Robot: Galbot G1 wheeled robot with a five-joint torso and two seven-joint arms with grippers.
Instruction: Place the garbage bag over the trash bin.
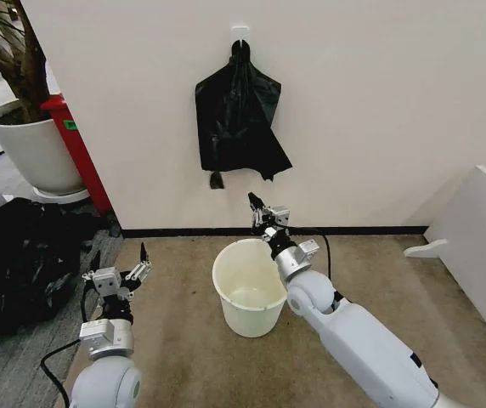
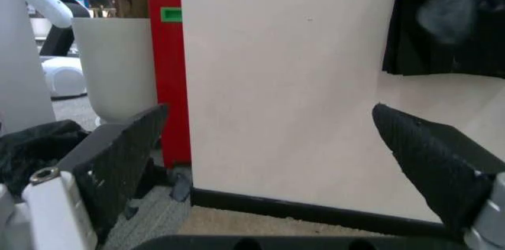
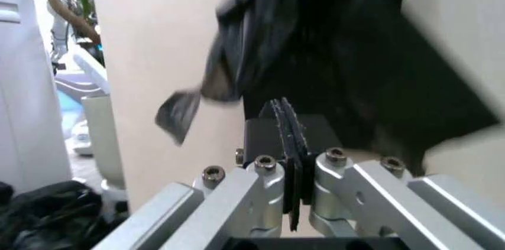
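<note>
The trash bin (image 1: 245, 321), a cream-white bucket, stands open on the carpet near the wall. A flat bundle of black bags (image 1: 237, 119) hangs pinched from a wall hook above it; a single garbage bag apart from the bundle is out of view. My right gripper (image 1: 257, 206) is shut with nothing between its fingers, raised over the bin's far rim and just below the bundle's lower edge. The right wrist view shows that gripper (image 3: 285, 129) with its fingers pressed together, close under the bundle (image 3: 339, 55). My left gripper (image 1: 131, 265) is open, low to the left of the bin; its wrist view shows its fingers (image 2: 118, 161) wide apart.
A large black plastic heap (image 1: 18, 263) lies on the floor at the left. Behind it stand a white plant pot (image 1: 35, 153) and a red box (image 1: 80, 149). A white board (image 1: 481, 246) leans at the right. The wall is close behind the bin.
</note>
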